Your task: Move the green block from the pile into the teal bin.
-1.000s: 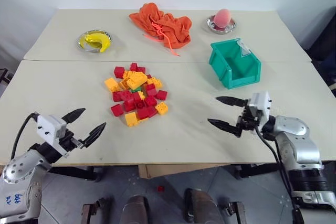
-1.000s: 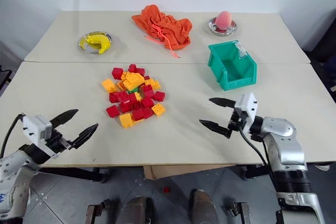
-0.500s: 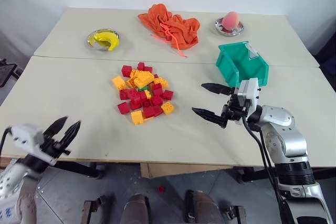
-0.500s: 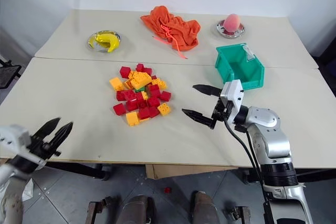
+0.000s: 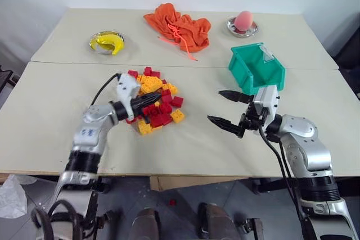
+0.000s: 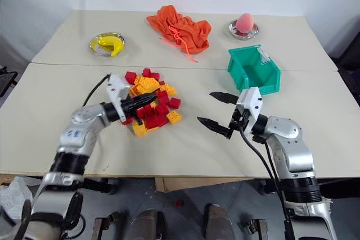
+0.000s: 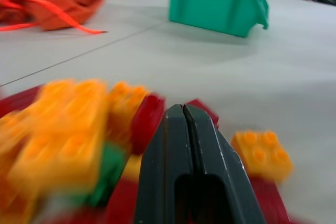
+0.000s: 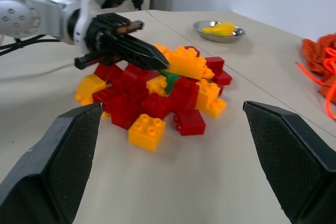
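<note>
Two beige tables point(image 5: 214, 139) butted, white wall behind. L tool point(image 6: 147, 103) clenched over pile point(image 5: 154, 102); R tool point(image 5: 230, 111) released.

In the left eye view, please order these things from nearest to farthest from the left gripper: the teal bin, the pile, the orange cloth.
1. The pile: the shut left gripper is right over it.
2. The orange cloth: beyond the pile, at the far side of the table.
3. The teal bin: far off to the right.

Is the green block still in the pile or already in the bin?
In the pile. The green block sits wedged among red and yellow bricks, beside the shut left hand; the teal bin shows no green block.
</note>
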